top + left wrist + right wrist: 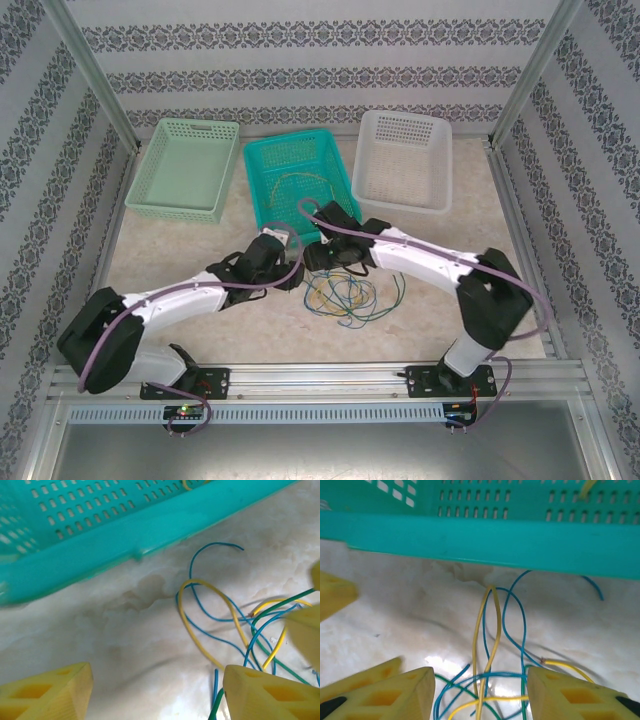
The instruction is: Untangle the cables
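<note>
The cables [350,295], yellow, blue and green, lie in one loose tangle on the desk [170,255], just in front of the teal basket [288,141] and between the two arms. One more thin wire [300,177] lies curled inside that basket. The left hand [157,695] is low over the desk beside the tangle, its fingers released wide with nothing between them. The right hand [480,695] is released too. Several strands of the tangle pass between its fingers, but the fingers do not press them. A pale green basket [175,210] and a white basket [400,203] stand on either side of the teal one.
</note>
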You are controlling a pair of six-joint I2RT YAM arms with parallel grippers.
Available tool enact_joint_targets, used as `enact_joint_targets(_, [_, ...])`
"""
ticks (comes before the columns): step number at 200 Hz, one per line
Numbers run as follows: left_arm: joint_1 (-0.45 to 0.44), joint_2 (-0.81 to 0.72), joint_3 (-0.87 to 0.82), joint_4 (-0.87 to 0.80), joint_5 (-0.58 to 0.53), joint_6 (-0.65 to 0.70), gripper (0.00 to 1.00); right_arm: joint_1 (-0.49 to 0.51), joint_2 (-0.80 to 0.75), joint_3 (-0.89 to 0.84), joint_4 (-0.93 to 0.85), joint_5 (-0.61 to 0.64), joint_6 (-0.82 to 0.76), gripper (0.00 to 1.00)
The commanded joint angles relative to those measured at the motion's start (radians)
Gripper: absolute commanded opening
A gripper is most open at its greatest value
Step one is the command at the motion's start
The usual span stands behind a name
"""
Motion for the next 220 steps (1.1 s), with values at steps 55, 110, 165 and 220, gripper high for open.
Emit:
enact_joint_targets(55, [0.017,-0.173,-0.103,-0.063,-0.052,-0.024,0.71,-0.001,0.197,0.138,-0.064,-0.015,-0.046,0.46])
enact_joint_targets(110, [0.017,-0.185,-0.102,-0.071,-0.067,-0.013,0.72,-0.003,0.209,0.127,-0.051,-0.003,-0.036,0.35])
enact_joint_targets(165, [0.018,-0.187,-0.076,-0.085,-0.078,0.005,0.72,-0.009,0.227,0.135,-0.053,-0.022,-0.044,0.13])
enact_joint_targets(220, [0.019,-0.211,-0.061,-0.117,-0.096,0.016,0.72,0.001,0.139,0.11,-0.034,-0.013,-0.037,0.0])
